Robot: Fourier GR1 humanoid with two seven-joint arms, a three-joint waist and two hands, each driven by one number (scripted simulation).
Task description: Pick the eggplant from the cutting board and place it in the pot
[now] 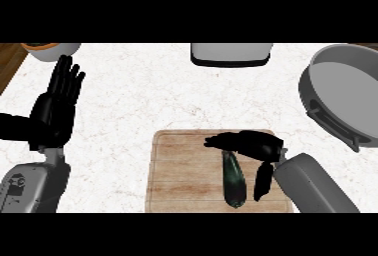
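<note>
My right hand [247,142] sits over the far end of the long dark green eggplant [233,179], which lies flat on the pale wooden cutting board [177,170] with its length running toward me. I put my hand there because the top end of the eggplant is where I want to take hold. My fingers bend down over that end and my thumb hangs down just beside it, but I do not think I have closed on it yet, so my hand looks part open with nothing in it. The big round grey metal pot [341,95] waits at the far right of the white marble desk [148,100], well apart from the board, so I will have to lift and carry the eggplant that way. My left hand [55,107] rests open at the left, fingers up, out of the way.
</note>
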